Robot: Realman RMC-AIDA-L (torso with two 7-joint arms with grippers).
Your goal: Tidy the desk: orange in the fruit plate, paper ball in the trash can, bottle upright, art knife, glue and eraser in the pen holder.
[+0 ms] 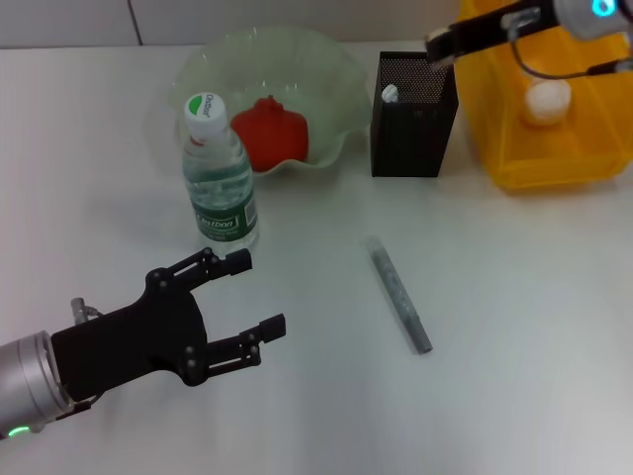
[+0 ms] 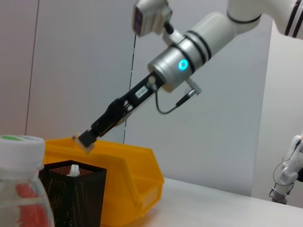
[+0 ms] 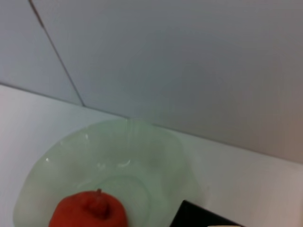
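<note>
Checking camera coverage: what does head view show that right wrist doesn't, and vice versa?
Head view only: left gripper open over the table, upright water bottle, grey art knife lying on the table, yellow trash bin with the paper ball inside, right gripper above the pen holder.
Right wrist only: more of the wall seam.
Both: green fruit plate, red-orange fruit, pen holder.

You see a white desk surface (image 1: 534, 327) under everything. The wavy-edged glass fruit plate (image 1: 326, 69) is pale translucent green, and the round fruit (image 1: 270, 132) in it is orange-red. The clear plastic bottle (image 1: 220, 188) has a white cap marked in green and a green-and-white printed label. The mesh pen holder (image 1: 413, 127) is black, the plastic trash bin (image 1: 554, 129) bright yellow, the crumpled paper ball (image 1: 547, 102) inside it white. The slim art knife (image 1: 398, 293) is grey.
</note>
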